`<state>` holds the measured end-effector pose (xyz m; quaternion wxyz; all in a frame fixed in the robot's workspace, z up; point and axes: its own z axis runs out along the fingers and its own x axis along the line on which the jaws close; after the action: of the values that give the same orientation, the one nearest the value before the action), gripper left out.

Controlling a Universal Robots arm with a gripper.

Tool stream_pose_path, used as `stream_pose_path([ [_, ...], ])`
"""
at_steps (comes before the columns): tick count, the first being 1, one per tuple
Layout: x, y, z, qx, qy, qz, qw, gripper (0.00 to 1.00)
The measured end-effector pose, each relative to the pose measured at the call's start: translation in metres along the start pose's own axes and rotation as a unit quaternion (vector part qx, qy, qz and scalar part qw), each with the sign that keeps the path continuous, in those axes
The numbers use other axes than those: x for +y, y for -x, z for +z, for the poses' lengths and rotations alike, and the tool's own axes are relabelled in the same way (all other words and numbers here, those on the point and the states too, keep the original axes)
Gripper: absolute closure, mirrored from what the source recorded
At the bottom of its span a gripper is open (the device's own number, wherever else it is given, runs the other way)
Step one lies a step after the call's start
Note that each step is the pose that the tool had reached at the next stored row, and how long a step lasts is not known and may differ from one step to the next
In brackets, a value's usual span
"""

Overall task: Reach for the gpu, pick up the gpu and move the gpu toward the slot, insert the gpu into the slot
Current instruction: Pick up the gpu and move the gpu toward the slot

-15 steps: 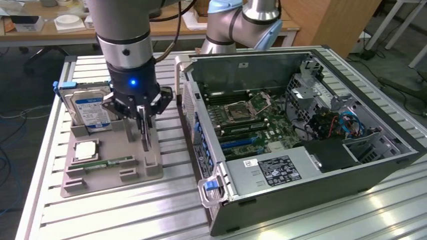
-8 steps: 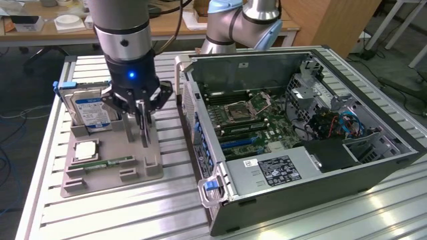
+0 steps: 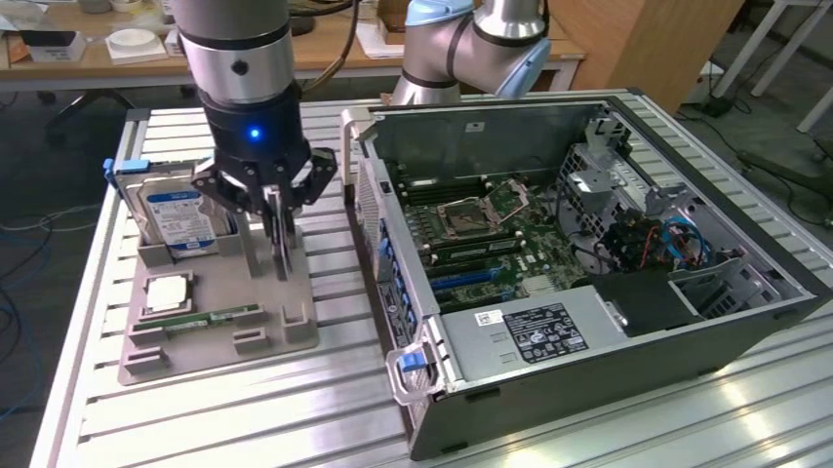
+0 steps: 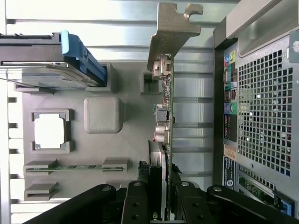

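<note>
Slatted metal table [image 3: 195,419] carried everything. In the exterior view, the open PC case [image 3: 651,366] lay on its side at 3 o'clock from the grey parts tray [image 3: 280,336], lid off so the green motherboard [image 3: 521,229] faced up for top-down access. The tray held its parts in moulded holders, so each stood where it could be grabbed. The blue-labelled hard drive [image 3: 176,214] stood on edge at the tray's 11 o'clock.

The gripper [image 3: 276,234] hung straight down over the tray's 1 o'clock corner. Its claw was narrow, and the wrist view showed it pinched on the gpu [image 4: 166,116]. The card was held on edge, with the silvery bracket [image 4: 172,28] at the end far from the fingers [image 4: 140,196]. Probably gripped like that so the card's edge can go down into a connector.

The gpu was over its tray holder, just beside the case's back panel. Couldn't tell if it had fully cleared the holder.

The slot [image 3: 471,279], a blue strip on the motherboard, was at about 4 o'clock from the gripper, well apart and not yet filled. CPU chip [image 3: 170,292] and green memory stick [image 3: 228,314] sat untouched at the tray's 8 o'clock.
</note>
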<state>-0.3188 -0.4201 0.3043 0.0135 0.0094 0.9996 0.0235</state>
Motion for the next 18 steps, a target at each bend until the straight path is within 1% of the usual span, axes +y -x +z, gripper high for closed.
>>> stream_pose_path([
  [14,0.001,0.001,-0.0208,0.0,0.0,0.0,1.0,0.73],
  [18,0.0012,0.001,-0.0254,0.0,0.0,0.0,1.0,0.73],
])
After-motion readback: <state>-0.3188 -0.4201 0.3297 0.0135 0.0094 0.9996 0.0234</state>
